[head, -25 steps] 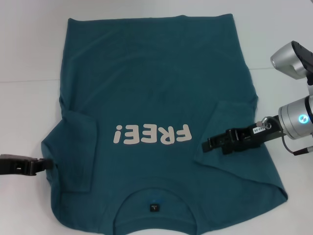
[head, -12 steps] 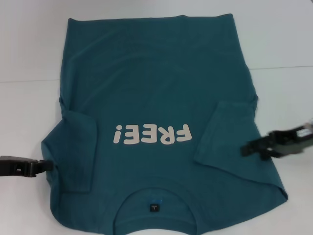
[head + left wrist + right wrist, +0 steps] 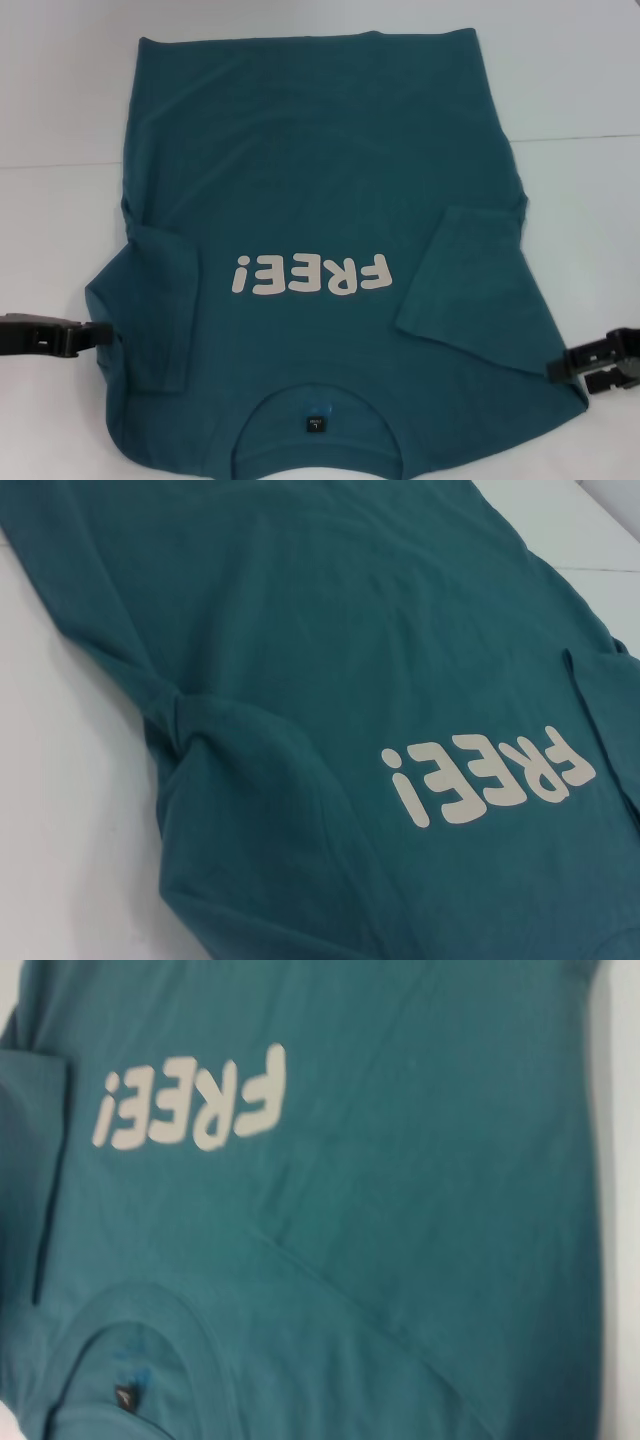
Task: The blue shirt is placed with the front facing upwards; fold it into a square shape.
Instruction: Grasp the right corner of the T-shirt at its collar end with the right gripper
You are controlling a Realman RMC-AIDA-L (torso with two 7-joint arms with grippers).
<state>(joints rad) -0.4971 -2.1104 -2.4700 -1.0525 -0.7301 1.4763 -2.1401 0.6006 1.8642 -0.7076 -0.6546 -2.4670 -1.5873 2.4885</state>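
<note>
The blue shirt [image 3: 320, 180] lies flat on the white bench [image 3: 60, 100], long axis 12 to 6, collar toward me, both sleeves folded inward. My left hand [image 3: 95, 335] touches its 8 o'clock edge, my right hand [image 3: 560, 368] the 4 o'clock edge; I cannot tell the left grip; the right is open and empty. My head and right wrist views both show the neck label [image 3: 124, 1397].

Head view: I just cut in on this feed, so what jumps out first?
The blue shirt fills the white table, front up, with its off-white FREE! print upside down to the camera and both sleeves folded in over the body. The left gripper sits at the shirt's left shoulder edge; the right gripper sits at its right edge, fingers apart.
</note>
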